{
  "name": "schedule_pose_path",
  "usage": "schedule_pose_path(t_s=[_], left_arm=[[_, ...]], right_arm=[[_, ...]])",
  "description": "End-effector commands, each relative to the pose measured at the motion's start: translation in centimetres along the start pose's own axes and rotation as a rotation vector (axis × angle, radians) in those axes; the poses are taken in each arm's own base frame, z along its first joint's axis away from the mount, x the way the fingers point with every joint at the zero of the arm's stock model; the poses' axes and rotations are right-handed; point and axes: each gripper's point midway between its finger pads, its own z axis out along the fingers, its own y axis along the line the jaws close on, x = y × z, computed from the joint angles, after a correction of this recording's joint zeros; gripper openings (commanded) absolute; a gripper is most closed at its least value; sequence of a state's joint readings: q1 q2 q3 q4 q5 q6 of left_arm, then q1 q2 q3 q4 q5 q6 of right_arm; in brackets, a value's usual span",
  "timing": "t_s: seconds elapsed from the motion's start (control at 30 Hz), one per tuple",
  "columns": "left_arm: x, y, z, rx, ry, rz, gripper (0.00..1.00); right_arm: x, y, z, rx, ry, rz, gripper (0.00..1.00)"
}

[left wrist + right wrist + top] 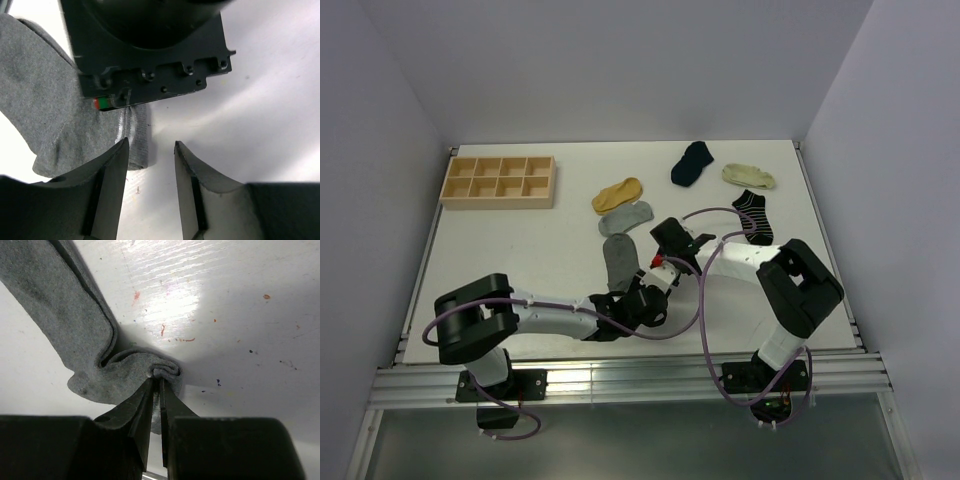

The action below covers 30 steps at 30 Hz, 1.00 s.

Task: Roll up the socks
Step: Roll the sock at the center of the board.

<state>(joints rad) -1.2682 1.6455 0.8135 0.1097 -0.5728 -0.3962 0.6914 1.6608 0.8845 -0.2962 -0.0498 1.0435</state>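
Your right tool [157,382] pinches just a fold of the dark grey fabric sock [60,310]; your left tool [151,146] gapes empty beside it. Tug, and the fold could slip.

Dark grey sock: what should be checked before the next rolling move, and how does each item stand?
1. Pinch: the right gripper is closed on the dark grey sock at its edge: ok.
2. The left gripper is open, with nothing between its jaws: ok.
3. Left gripper over the sock: not ok, the sock lies beside it.
4. Sock lying flat: not ok, it is bunched at the pinch.
5. The light grey sock apart from the dark one: cannot tell.
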Motion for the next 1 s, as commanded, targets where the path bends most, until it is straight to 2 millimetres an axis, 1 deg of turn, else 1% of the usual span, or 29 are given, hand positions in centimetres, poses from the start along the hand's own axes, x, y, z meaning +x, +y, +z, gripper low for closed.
schedule_pose_path(t_s=[0.0,0.1,0.3,0.43,0.57,0.7,0.83,0.87,0.93,0.97], left_arm=[[-1.0,0.0,0.5,-0.042,-0.028,0.053,0.45],[-0.2,0.1,0.8,-0.054,-0.013,0.067,0.43],[1.1,0.7,1.4,-0.095,0.013,0.097,0.45],[1.2,1.3,1.5,-0.133,0.014,0.114,0.46],[1.5,1.5,1.5,-0.145,0.024,0.13,0.46],[2.3,1.3,1.7,-0.144,0.047,0.141,0.43],[3.0,0.6,1.7,-0.133,0.063,0.157,0.41],[3.5,0.6,1.9,-0.138,0.076,0.17,0.4],[3.8,0.4,1.9,-0.136,0.083,0.175,0.38],[4.2,0.3,2.1,-0.139,0.094,0.178,0.34]], right_arm=[[1.7,-2.7,1.2,0.1,0.06,-0.013,0.17],[1.9,-2.7,1.3,0.099,0.065,-0.009,0.17],[1.8,-2.9,1.3,0.107,0.065,-0.009,0.17],[1.8,-2.8,1.3,0.106,0.065,-0.009,0.17],[1.9,-2.9,1.3,0.106,0.069,-0.009,0.17],[1.9,-3.1,1.3,0.108,0.071,-0.003,0.17],[1.8,-3.2,1.3,0.108,0.071,0.001,0.17],[1.8,-3.1,1.3,0.106,0.071,0.003,0.17],[1.7,-3.1,1.3,0.106,0.07,0.003,0.17],[1.7,-3.1,1.3,0.108,0.071,0.003,0.17]])
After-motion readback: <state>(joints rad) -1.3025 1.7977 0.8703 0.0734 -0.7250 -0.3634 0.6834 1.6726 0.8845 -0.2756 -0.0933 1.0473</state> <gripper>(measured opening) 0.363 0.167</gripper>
